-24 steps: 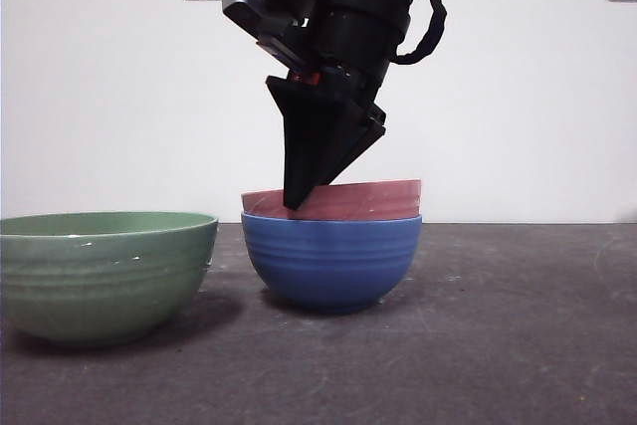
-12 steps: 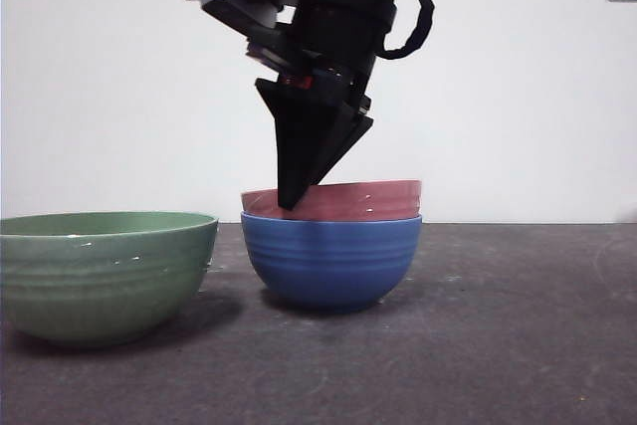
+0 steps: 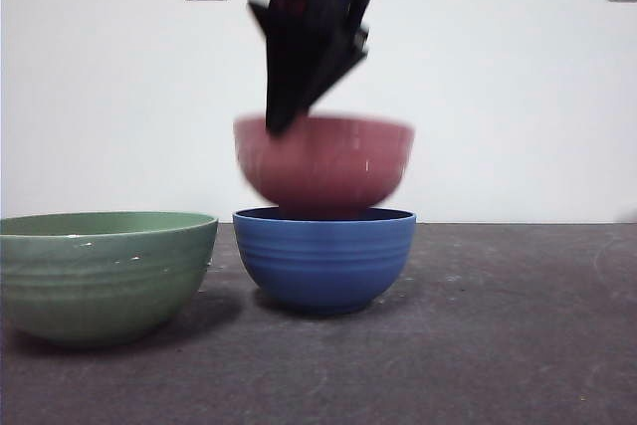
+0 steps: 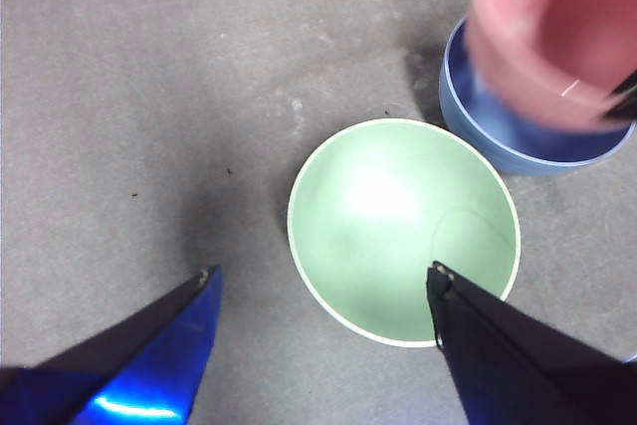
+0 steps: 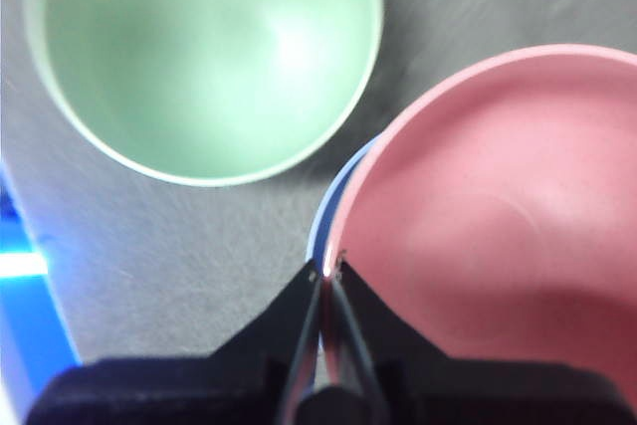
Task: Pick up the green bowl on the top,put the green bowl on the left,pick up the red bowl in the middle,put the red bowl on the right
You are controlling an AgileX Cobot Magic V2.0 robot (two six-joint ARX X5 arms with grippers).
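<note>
The red bowl (image 3: 323, 161) hangs in the air just above the blue bowl (image 3: 324, 256), lifted clear of it. My right gripper (image 3: 282, 124) is shut on the red bowl's rim at its left side; in the right wrist view the jaws pinch the rim of the red bowl (image 5: 498, 216) at my right gripper (image 5: 326, 268). The green bowl (image 3: 105, 271) stands upright on the table at the left. My left gripper (image 4: 323, 281) hovers open high above the green bowl (image 4: 403, 231), holding nothing; the red bowl (image 4: 547, 32) shows in that view too.
The blue bowl (image 5: 320, 221) stays on the dark table (image 3: 498, 345) in the middle, beside the green bowl (image 5: 204, 57). Bare table lies to the right of the blue bowl. A white wall with two sockets stands behind.
My right gripper has risen with the red bowl, lifting it out of the blue bowl. The blue bowl has shifted slightly left. The green bowl has not moved.
</note>
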